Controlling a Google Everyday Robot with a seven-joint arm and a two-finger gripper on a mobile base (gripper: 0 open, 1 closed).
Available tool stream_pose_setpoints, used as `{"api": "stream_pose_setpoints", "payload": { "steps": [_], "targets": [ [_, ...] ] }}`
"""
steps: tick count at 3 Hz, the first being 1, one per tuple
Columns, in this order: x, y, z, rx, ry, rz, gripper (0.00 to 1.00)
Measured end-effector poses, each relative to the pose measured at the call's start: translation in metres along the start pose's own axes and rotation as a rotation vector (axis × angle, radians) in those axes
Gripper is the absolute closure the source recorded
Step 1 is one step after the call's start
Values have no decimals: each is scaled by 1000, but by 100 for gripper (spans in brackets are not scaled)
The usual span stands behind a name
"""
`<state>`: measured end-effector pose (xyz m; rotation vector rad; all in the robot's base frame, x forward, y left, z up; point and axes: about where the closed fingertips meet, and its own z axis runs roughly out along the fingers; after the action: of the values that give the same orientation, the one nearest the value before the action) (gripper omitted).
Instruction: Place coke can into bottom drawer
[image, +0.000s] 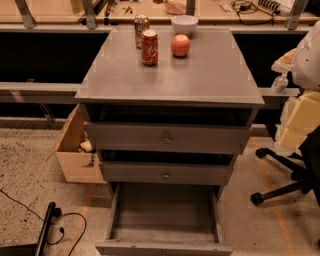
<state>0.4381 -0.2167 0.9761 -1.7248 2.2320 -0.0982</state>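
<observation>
Gripper first: it is at the far right edge of the camera view, and I cannot tell whether it is spread, closed or holding anything, though nothing in view is being carried. The coke can (149, 47) stands upright on the grey cabinet top (210, 80), toward the back and left of centre, free on every side. Just behind it and slightly to the left is a darker gold-brown can (141, 26), near it, though I cannot tell whether the 2 touch. A red apple (180, 45) sits beside the coke can on the right, a little apart, and a white bowl (184, 24) stands behind the apple at the rear edge. Below the top are 3 drawers. The top drawer (167, 138) and the middle drawer (166, 174), each with 1 small knob, are pulled out only a little. The bottom drawer (165, 212) is pulled well out toward the camera, its shallow grey tray showing bare, with room for a can anywhere on its floor. A cardboard box (75, 150) sits on the floor to the left of the cabinet, and an office chair base (287, 180) stands to the right. By my judgement the task has hardly begun: the drawer is ready to receive, which is the only part in place. The can has yet to be grasped, lifted clear of the apple and the darker can, carried forward and down past the 2 upper drawer fronts, and set inside the tray.
</observation>
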Motion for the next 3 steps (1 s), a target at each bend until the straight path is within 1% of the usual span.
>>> {"api": "stream_pose_setpoints", "payload": {
  "steps": [1,2,3],
  "targets": [
    [0,0,0,0,0,0,0],
    [-1,-4,-1,11,-14,11,0],
    [-7,-24,7,42,-114,47,0]
  ]
}}
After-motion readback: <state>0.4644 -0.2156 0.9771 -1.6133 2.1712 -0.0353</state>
